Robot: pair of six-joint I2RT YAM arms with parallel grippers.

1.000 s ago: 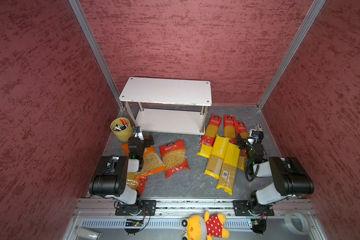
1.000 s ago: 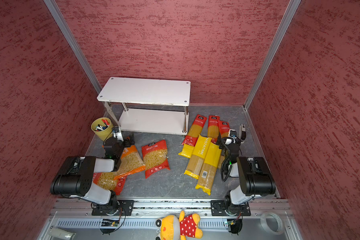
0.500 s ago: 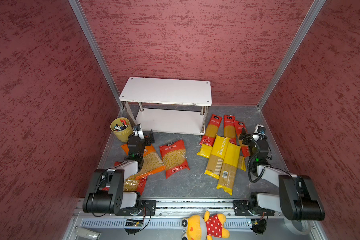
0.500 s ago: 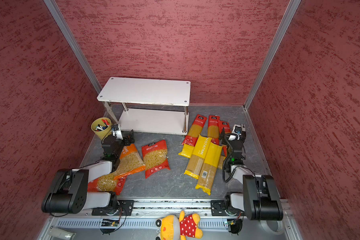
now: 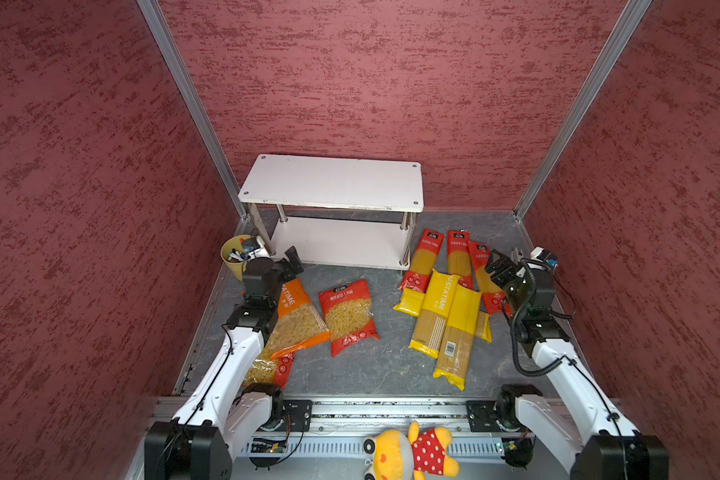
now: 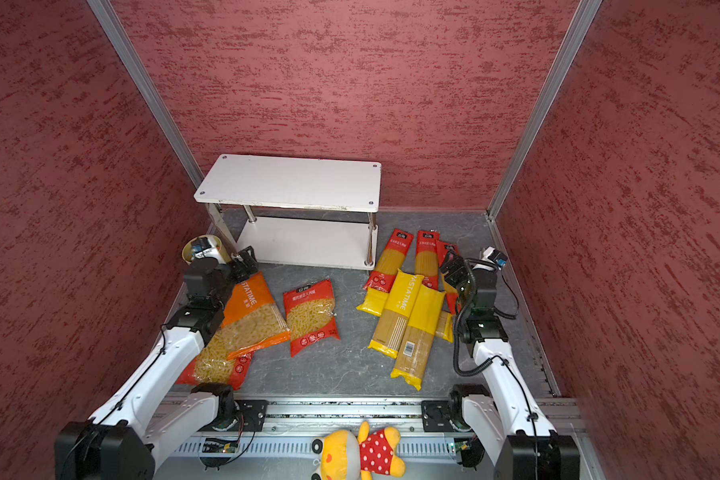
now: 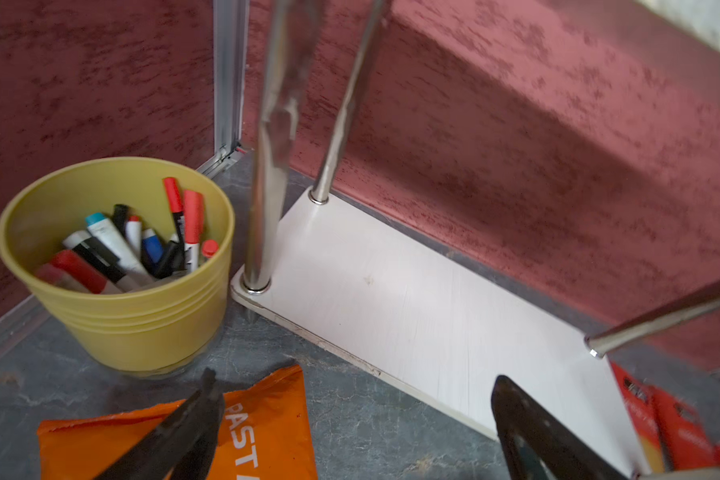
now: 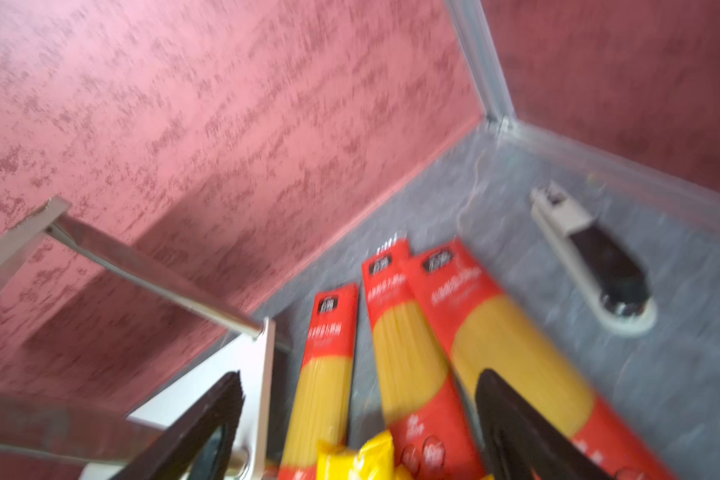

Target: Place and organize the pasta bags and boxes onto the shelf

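Pasta packs (image 5: 437, 307) lie on the floor (image 5: 371, 365), lower middle of both top views; the shelf (image 5: 333, 183), upper centre, holds none. Left gripper (image 7: 356, 384) gapes empty over the orange macaroni bag (image 5: 298, 316); right gripper (image 8: 360, 378), jaws apart, holds nothing above the red spaghetti packs (image 5: 458, 257). Overlapped packs could drag neighbours, or a long one snag a chrome post (image 5: 404, 239). Both boards are bare; the right wall (image 5: 641, 249) sits close.

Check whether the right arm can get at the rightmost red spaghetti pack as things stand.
Probably yes. The right gripper hangs open well above the rightmost red spaghetti pack, and nothing lies on that pack's upper half.
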